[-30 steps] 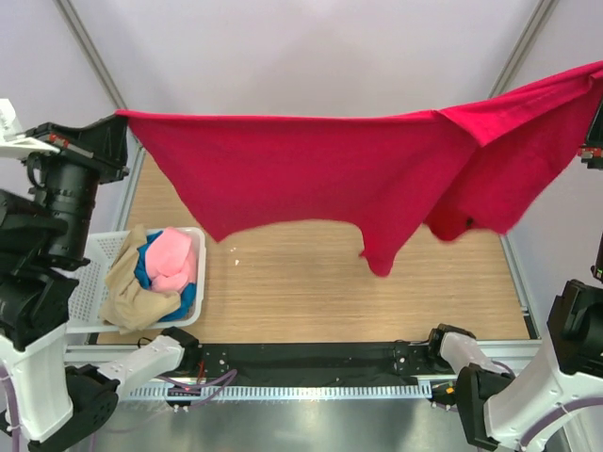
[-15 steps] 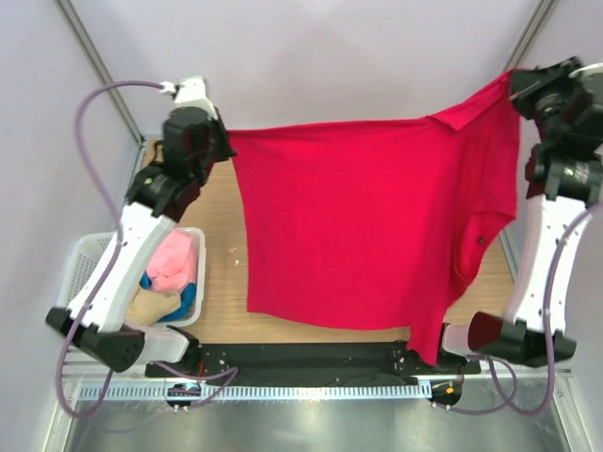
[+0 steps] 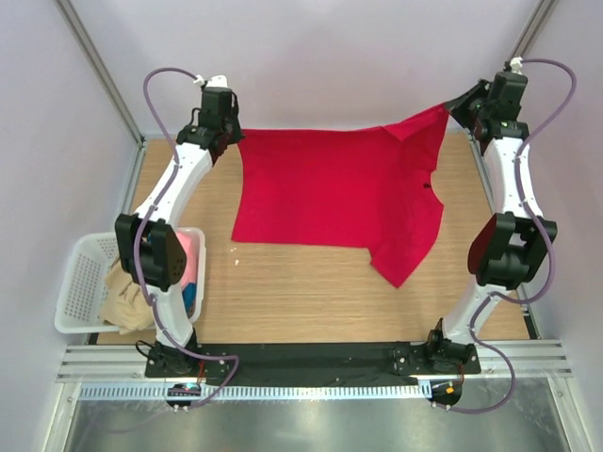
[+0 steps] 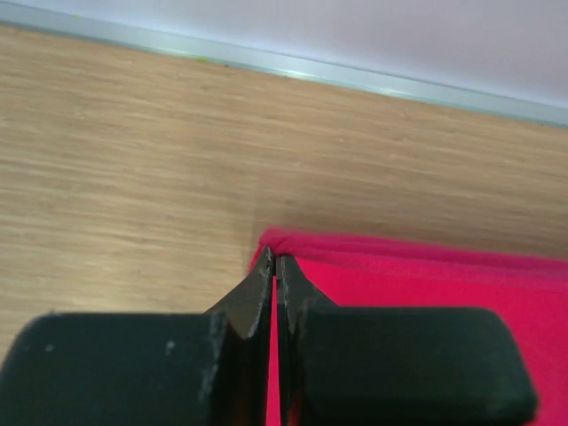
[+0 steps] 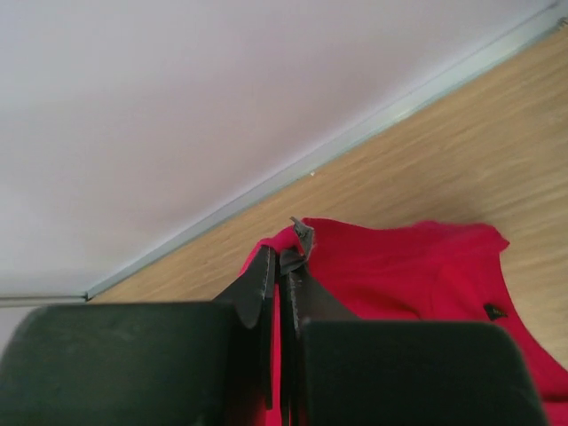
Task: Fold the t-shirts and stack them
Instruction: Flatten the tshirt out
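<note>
Woodgrain table [image 3: 311,292]; left pincer [image 4: 273,259], right pincer [image 5: 284,257] clench corners of soft red t-shirt [image 3: 330,188].

One red t-shirt [image 3: 330,188]. One white mesh basket [image 3: 80,282]. Three more shirts: one pink shirt [image 3: 191,256], one blue shirt [image 3: 191,298], one beige shirt [image 3: 118,299]. Two hands: left hand [image 4: 273,262], right hand [image 5: 282,262].

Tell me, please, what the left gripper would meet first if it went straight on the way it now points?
Shut on a corner of the bright red cloth t-shirt, the left gripper aims low and forward; past that corner it would probably meet the wooden tabletop first, though depth is unclear.
</note>
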{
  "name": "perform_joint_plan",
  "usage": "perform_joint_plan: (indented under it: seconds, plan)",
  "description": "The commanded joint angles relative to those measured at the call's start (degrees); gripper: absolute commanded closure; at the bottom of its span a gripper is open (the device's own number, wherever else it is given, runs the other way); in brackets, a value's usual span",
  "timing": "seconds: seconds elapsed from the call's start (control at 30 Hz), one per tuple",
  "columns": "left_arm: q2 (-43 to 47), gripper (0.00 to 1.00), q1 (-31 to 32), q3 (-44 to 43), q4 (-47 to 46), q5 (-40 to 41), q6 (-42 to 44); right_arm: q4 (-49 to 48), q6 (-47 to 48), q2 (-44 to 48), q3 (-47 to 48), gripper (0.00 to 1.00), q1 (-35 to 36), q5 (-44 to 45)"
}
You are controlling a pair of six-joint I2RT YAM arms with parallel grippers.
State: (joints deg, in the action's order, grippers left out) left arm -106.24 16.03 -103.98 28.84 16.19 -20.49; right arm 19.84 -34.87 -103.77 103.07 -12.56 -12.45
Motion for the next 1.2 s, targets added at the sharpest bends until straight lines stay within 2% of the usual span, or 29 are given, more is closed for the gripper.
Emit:
perform_joint_plan:
  seconds: [0.0, 0.07, 0.1, 0.13, 0.2, 0.23, 0.27, 0.33, 0.4, 0.5, 0.53, 0.6, 0.63, 0.67, 0.7, 0.73, 0.83, 1.0, 1.17]
  plan:
    - [-5.00, 1.00, -1.26, -8.22, -4.23, -3.78, 1.15, -5.86, -0.46, -2.75, 7.23, 0.99, 1.13, 0.14]
    - [-8.27, 1.00, -1.35, -11.40, -2.57, -4.67, 1.86, -5.25, -0.46, -6.53, 9.86, 0.96, 1.66, 0.23]
    - [-9.76, 1.00, -1.44, -15.85, -0.99, -4.76, 2.12, -3.42, -0.37, -8.10, 11.27, 0.85, 1.75, -0.20]
    - [-13.52, 1.00, -1.62, -18.42, 0.76, -4.76, 2.38, -1.83, -0.37, -9.51, 14.93, 0.80, 1.92, -0.12]
    - [-16.79, 0.79, -1.62, -24.13, 7.09, -3.89, 3.00, 6.03, -0.02, -13.73, 19.69, 0.74, 1.92, 0.84]
    - [-18.90, 0.64, -1.62, -28.25, 8.85, -2.92, 3.00, 10.44, 0.50, -15.22, 26.42, 0.60, 1.92, 3.98]
    - [-19.62, 0.40, -1.62, -30.03, 12.61, -0.22, 2.74, 21.02, 0.86, -19.24, 30.75, 0.52, 1.84, 5.58]
    - [-19.36, 0.25, -1.71, -30.06, 14.57, 1.65, 2.65, 30.75, 1.99, -22.52, 40.75, 0.46, 1.48, 9.44]
    - [-17.17, 0.16, -1.71, -28.30, 16.15, 2.09, 2.65, 37.61, 2.27, -22.28, 40.20, 0.43, 1.57, 10.51]
    - [-12.87, 0.22, -1.88, -21.64, 17.74, 1.66, -0.06, 37.22, 3.14, -14.56, 26.97, 0.43, 3.67, 10.95]
    - [-11.81, 0.27, -2.14, -19.35, 18.09, 1.05, -1.29, 35.99, 3.67, -12.10, 17.70, 0.42, 5.07, 11.65]
    - [-9.08, 0.31, -2.15, -11.53, 17.83, -2.37, -3.32, 32.56, 3.76, -5.09, 9.04, 0.43, 9.99, 12.79]
    - [-8.64, 0.38, -2.15, -9.33, 17.74, -3.08, -4.89, 31.50, 3.50, -3.13, 1.77, 0.43, 11.75, 14.19]
    - [-8.46, 0.43, -2.15, -5.91, 18.18, -3.44, -5.87, 31.58, 2.36, -1.80, -1.00, 0.43, 13.07, 16.29]
    - [-8.81, 0.47, -2.23, -5.01, 18.70, -3.70, -6.83, 31.75, 1.74, 0.21, -3.37, 0.43, 18.30, 17.45]
    - [-9.34, 0.53, -2.32, -4.22, 20.62, -3.53, -8.76, 32.19, 1.13, 0.75, -6.88, 0.42, 20.18, 18.50]
    - [-11.97, 0.55, -2.93, -3.07, 23.27, -3.52, -11.75, 33.78, -1.51, 3.55, -13.03, 0.42, 26.17, 20.98]
    - [-14.17, 0.57, -4.43, -1.84, 23.89, -5.64, -14.84, 30.97, -3.54, 9.01, -22.81, 0.46, 28.73, 21.24]
    - [-14.61, 0.49, -4.61, 1.15, 25.04, -5.89, -16.77, 30.88, -2.66, 11.12, -28.27, 0.50, 28.73, 22.64]
